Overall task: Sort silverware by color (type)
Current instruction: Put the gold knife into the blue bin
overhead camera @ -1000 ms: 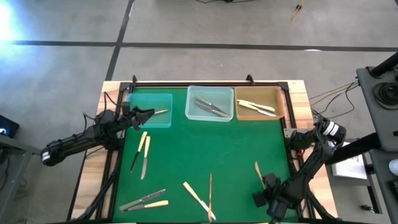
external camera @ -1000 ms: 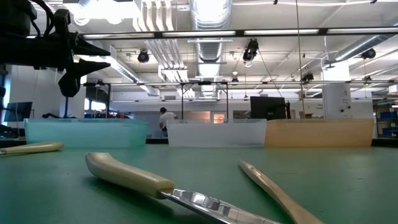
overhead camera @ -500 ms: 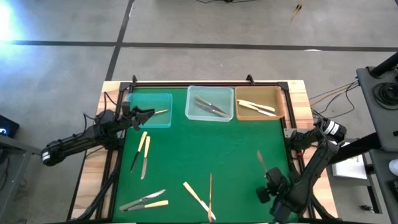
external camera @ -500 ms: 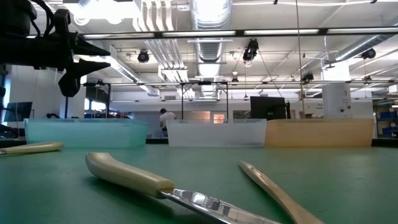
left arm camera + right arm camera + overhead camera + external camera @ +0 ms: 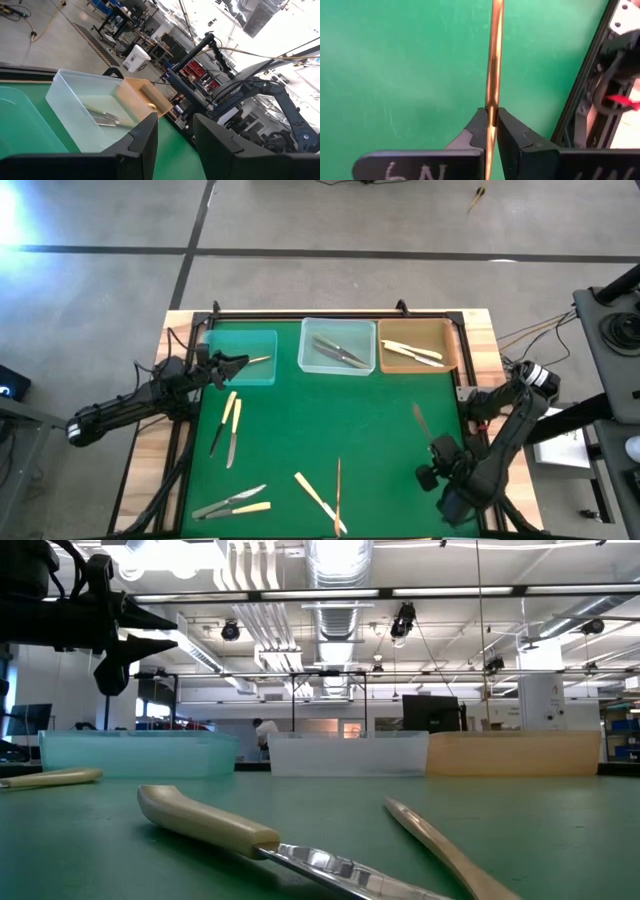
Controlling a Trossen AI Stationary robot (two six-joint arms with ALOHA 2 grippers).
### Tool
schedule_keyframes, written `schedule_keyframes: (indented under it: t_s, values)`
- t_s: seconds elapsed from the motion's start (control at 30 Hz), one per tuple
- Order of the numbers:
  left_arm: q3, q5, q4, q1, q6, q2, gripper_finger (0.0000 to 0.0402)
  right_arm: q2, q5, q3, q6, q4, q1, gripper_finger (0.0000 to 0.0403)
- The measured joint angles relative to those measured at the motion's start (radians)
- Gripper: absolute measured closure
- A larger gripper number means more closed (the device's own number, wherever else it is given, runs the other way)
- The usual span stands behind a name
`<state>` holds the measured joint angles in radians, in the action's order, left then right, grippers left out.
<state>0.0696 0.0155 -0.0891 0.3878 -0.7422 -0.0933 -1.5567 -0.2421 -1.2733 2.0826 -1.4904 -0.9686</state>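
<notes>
Right wrist view: right pincer (image 5: 490,116) pinches golden-bronze piece (image 5: 495,60), its tip cut off.

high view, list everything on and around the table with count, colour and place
teal tray: one, far left of the mat; a slim piece lies inside it
clear tray: one, far middle, silver pieces inside
tan tray: one, far right, cream pieces inside
loose cutlery: two left of centre, two near left, two near middle; silver, cream, golden
golden-bronze piece: one, held over the mat's right side
green mat: one, covering the table
left gripper: open, by the teal tray
right gripper: shut on the golden-bronze piece
</notes>
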Motion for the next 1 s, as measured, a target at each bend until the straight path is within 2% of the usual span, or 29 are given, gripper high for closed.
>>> schedule_keyframes:
  t_s: [0.2,0.37,0.63,0.8,1.0]
  values:
    - [0.0,0.0,0.0,0.0,0.0,0.0,0.0293,0.033,-0.071,0.002,-0.151,0.005,0.126,0.0391]
    - [0.0,0.0,0.0,0.0,0.0,0.0,0.0293,0.047,-0.135,0.002,-0.327,0.035,0.288,0.0391]
    - [0.0,0.0,0.0,0.0,0.0,0.0,0.0293,0.05,-0.151,0.002,-0.642,0.225,0.566,0.0391]
    - [0.0,0.0,0.0,0.0,0.0,0.0,0.0293,0.059,-0.16,0.003,-0.763,0.374,0.663,0.0391]
    - [0.0,0.0,0.0,0.0,0.0,0.0,0.0293,0.079,-0.222,0.002,-0.849,0.461,0.749,0.0391]
